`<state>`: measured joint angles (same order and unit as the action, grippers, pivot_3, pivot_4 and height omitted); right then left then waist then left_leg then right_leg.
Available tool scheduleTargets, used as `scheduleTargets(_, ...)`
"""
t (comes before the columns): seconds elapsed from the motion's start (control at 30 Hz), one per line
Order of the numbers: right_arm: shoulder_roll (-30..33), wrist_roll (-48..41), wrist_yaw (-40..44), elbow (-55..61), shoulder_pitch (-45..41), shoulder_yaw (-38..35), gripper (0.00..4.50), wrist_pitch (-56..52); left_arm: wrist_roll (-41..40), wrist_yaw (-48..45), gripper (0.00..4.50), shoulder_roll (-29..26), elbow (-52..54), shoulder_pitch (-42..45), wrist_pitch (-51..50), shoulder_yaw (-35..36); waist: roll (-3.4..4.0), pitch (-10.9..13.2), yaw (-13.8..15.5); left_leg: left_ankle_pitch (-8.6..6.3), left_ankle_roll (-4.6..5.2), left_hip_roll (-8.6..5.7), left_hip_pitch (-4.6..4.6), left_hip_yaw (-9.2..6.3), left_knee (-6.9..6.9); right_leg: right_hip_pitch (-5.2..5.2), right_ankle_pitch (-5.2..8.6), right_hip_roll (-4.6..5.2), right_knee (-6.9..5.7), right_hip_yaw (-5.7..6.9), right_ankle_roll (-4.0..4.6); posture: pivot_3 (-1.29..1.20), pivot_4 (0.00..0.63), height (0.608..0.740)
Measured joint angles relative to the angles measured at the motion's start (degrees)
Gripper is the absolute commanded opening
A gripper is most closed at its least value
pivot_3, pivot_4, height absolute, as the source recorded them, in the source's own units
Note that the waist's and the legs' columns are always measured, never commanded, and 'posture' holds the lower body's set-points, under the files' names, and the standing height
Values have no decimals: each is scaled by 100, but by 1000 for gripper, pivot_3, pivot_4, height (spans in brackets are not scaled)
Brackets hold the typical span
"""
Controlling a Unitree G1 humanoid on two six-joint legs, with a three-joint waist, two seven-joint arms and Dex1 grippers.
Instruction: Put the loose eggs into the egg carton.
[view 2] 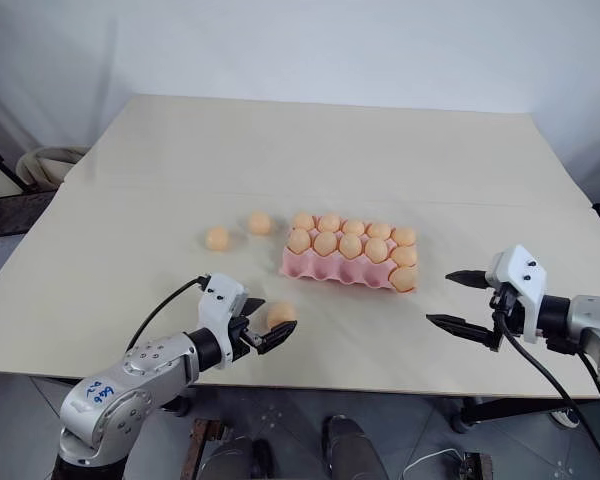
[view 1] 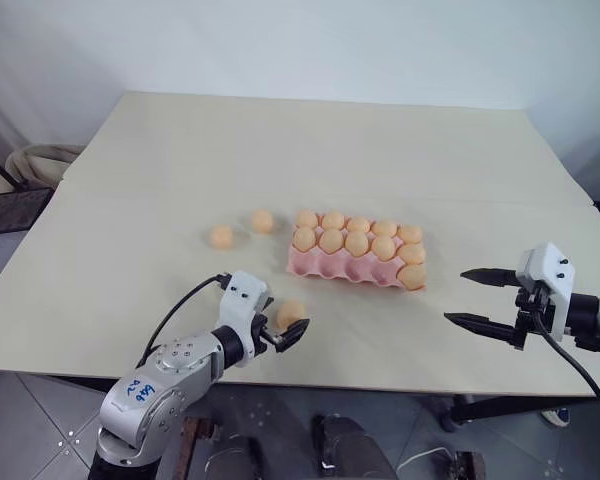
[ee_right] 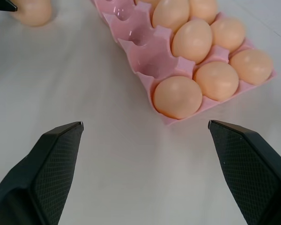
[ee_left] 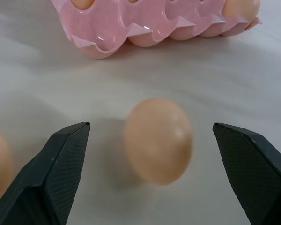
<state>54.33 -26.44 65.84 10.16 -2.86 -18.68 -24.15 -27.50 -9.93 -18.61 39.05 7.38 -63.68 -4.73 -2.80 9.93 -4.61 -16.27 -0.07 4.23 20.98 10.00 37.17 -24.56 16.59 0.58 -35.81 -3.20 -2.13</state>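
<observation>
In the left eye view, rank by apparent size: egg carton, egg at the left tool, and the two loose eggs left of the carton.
1. egg carton
2. egg at the left tool, nearest the camera
3. the two loose eggs, which look alike

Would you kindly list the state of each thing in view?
Egg carton: upright on the table, lidless, front row mostly unfilled.
Nearest loose egg: on the table, between the open left pincer's fingers, not gripped.
Two other loose eggs: on the table, left of the carton.
Right pincer: open, holding nothing.
</observation>
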Motion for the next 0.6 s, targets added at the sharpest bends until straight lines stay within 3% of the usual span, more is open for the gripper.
scheduleTargets(0.5,0,-14,-99,220,232,-204,4500,-110,153,-259,4464,30,-806,558,39,-511,0,0,20,0,1,-8,2,-9,-1,0,0,4,3,0,-1,0,150,740)
scheduleTargets(0.6,0,-19,-127,315,288,-216,4500,-117,311,-304,3837,-21,-992,729,171,-700,0,0,24,0,1,-9,3,-12,-3,0,-1,4,5,0,-2,0,150,740)
